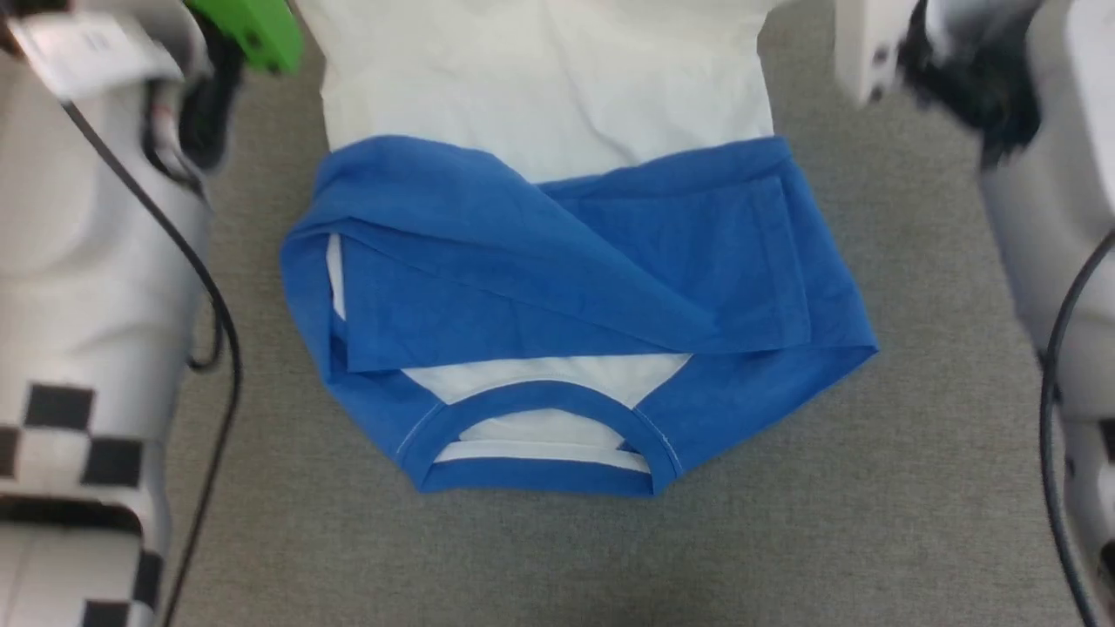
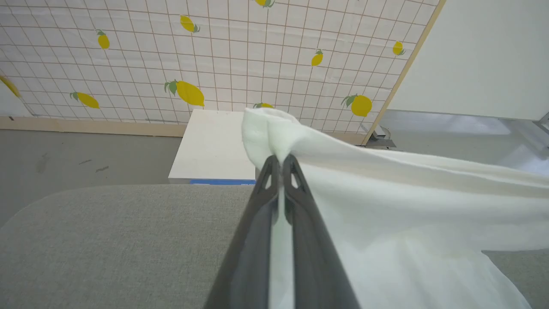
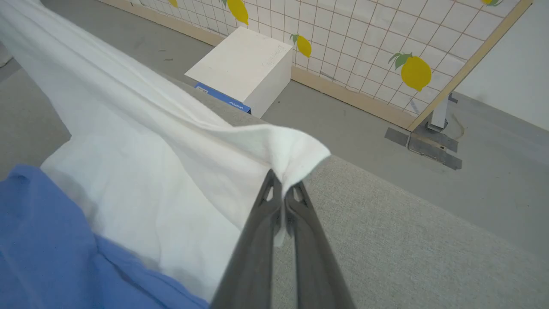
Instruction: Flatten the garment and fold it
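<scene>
Each gripper (image 2: 281,161) (image 3: 283,184) pinches a raised corner of the garment (image 1: 557,261)

The shirt (image 1: 557,78) has a white body, bright blue sleeves (image 1: 540,261) and a blue neckband (image 1: 540,475). The table (image 1: 871,522) is mottled grey. The far screen (image 2: 257,51) is white with a thin brown grid and yellow, green-leaved lemons. The box (image 3: 244,64) is white and the floor (image 2: 85,150) grey. The left gripper (image 2: 281,159) and right gripper (image 3: 283,182) are dark grey.
</scene>
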### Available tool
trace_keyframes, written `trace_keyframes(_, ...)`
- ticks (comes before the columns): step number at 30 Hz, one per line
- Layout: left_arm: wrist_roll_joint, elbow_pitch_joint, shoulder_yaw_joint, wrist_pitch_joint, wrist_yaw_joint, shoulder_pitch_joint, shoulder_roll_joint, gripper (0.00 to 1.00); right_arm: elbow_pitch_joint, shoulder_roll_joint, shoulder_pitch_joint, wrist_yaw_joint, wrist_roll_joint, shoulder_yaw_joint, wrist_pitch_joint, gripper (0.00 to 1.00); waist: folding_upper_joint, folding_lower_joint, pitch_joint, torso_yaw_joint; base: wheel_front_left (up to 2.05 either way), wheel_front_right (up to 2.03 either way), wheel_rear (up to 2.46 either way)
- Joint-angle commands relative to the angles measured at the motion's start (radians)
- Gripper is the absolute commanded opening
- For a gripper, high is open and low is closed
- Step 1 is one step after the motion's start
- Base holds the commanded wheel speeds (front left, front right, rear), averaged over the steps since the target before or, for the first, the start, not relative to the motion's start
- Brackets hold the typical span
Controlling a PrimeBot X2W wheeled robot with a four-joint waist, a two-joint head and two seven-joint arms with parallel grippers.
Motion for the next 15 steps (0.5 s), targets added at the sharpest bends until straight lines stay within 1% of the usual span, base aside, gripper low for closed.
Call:
trace_keyframes(1,-0.011,-0.014,0.0,-0.015,-0.01,0.043,-0.001,0.0,-0.012,-0.011,0.043,-0.002,0.029,0.006,-0.015,0.0,0.0,0.0001,-0.094,0.018,0.0,0.0,0.0)
trace_keyframes(4,-0.029,-0.056,-0.005,-0.032,-0.018,0.129,-0.01,0.0,-0.036,-0.024,0.126,-0.002,0.086,0.011,-0.03,0.0,0.0,0.0001,-0.15,0.028,0.0,0.0,0.0)
trace_keyframes(6,-0.042,-0.101,-0.006,-0.042,-0.015,0.199,-0.016,0.0,-0.056,-0.035,0.189,-0.002,0.119,0.015,-0.035,0.0,0.0,0.0001,-0.187,0.035,0.0,0.0,0.0)
trace_keyframes(12,-0.072,-0.258,-0.022,-0.037,0.017,0.432,-0.024,0.0,-0.126,-0.065,0.376,-0.002,0.187,-0.002,-0.04,0.0,0.0,0.0001,-0.287,0.052,0.0,0.0,0.0)
trace_keyframes(15,-0.088,-0.327,-0.024,-0.042,0.043,0.551,-0.028,0.0,-0.156,-0.07,0.477,-0.002,0.212,-0.02,-0.032,0.0,0.0,0.0001,-0.33,0.06,0.0,0.0,0.0)
